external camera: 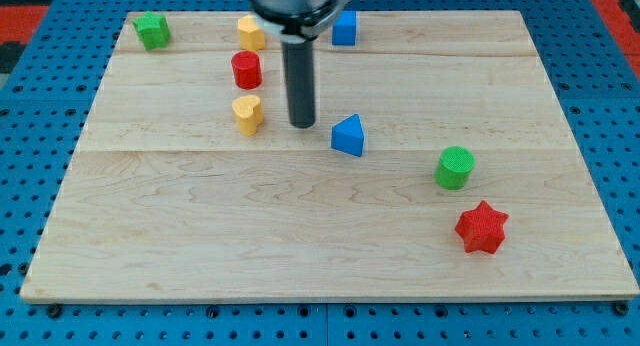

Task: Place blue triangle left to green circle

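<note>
We see a board (320,226) of pale wood, smooth and matt, with fine grain and faint seams between its planks. Our rod (300,76) looks like dark, slightly glossy metal or plastic. The blue triangle (348,136), green circle (455,168) and red star (482,227) look like matt plastic with finely ridged surfaces. Around the board lies a blue perforated surface (40,136).

The blue triangle (348,136) sits mid-board, well apart from the green circle (455,168) to its lower right.

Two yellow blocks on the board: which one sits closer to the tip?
The yellow heart-shaped block, just left of my tip. The other yellow block lies near the view's top, above the red cylinder.
</note>
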Motion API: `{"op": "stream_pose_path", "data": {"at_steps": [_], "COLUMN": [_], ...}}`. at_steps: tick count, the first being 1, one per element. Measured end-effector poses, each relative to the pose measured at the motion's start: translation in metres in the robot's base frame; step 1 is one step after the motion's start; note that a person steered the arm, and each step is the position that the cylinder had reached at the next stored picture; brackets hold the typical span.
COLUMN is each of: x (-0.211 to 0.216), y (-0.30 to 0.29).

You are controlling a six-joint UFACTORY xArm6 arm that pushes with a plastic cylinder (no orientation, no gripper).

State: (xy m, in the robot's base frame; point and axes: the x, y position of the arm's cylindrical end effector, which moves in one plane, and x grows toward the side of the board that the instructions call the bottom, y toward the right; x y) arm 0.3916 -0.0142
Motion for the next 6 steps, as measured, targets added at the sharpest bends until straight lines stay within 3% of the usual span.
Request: {"op": "stream_pose_path", "data": {"at_steps": [2,3,5,6], "x": [0.005,0.025,0.013,0.038], "y": [0.084,0.069,0.021,-0.001]}}
